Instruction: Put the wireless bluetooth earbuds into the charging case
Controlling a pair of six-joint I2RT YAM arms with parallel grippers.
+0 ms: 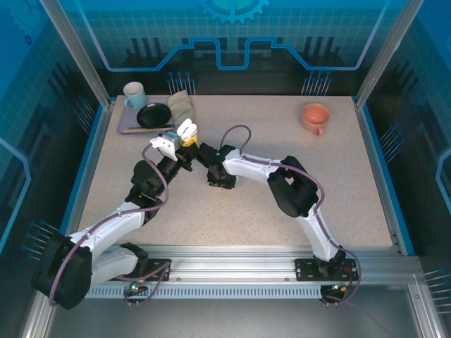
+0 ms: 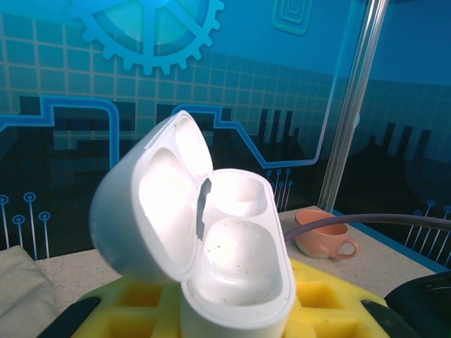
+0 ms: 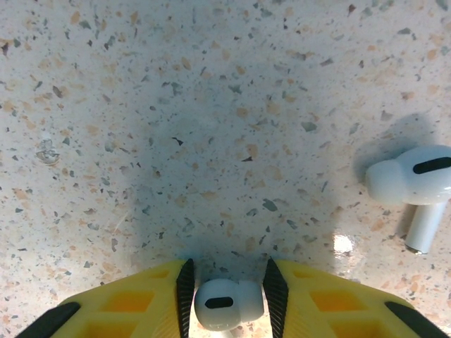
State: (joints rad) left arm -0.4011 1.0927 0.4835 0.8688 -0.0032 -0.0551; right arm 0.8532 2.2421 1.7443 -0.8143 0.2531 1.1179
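A white charging case stands upright with its lid swung open to the left and both wells empty. My left gripper is shut on its base, yellow fingers on either side. From above, the case is held up over the table's back left by that gripper. My right gripper points straight down at the tabletop. In its wrist view the right gripper has a white earbud between its black pads, not yet closed on it. A second white earbud lies on the table to the right.
A tray at the back left carries a pale blue mug, a black plate and a folded cloth. A pink cup stands at the back right, also seen beyond the case as the cup.
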